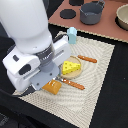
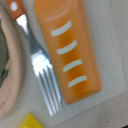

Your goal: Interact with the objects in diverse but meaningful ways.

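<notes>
The golden-brown bread loaf (image 2: 67,50) with pale slash marks lies flat on the woven mat and fills much of the wrist view. In the exterior view the bread loaf (image 1: 53,88) peeks out from under my gripper (image 1: 48,81), which hangs close above it. The fingers do not show in the wrist view and are too dark to read in the exterior one. The yellow holed cheese wedge (image 1: 71,66) sits on a tan plate (image 1: 80,73) toward the exterior view's right of the loaf. The pale blue-and-white milk carton (image 1: 72,35) stands upright at the mat's far edge.
An orange-handled fork (image 2: 42,80) lies between the loaf and the plate rim (image 2: 11,85). Another orange-handled piece (image 1: 87,59) lies beyond the plate. A grey pot (image 1: 91,13) and a pan (image 1: 123,17) stand on the brown board at the back. A yellow corner (image 2: 31,121) shows nearby.
</notes>
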Available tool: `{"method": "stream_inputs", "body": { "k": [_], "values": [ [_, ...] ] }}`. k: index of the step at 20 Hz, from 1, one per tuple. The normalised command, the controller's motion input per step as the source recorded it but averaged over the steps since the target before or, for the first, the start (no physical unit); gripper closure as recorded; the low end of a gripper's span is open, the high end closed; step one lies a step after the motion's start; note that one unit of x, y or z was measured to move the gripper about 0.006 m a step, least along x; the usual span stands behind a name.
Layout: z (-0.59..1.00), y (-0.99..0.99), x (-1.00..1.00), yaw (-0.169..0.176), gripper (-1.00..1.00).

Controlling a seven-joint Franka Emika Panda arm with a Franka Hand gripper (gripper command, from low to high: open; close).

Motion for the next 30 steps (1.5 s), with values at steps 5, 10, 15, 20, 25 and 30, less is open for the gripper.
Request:
{"method": "stream_inputs", "body": {
  "k": [5, 10, 15, 20, 25, 30],
  "values": [
    [0.13, 0.77, 0.32, 0.084, -1.0],
    [0.06, 0.71, 0.17, 0.087, -1.0],
    [0.07, 0.44, 0.06, 0.098, -1.0],
    [0.13, -0.17, 0.13, 0.124, -1.0],
    [0.09, -0.39, 0.01, 0.176, -1.0],
    [0.08, -0.33, 0.03, 0.166, -1.0]
  ]
}}
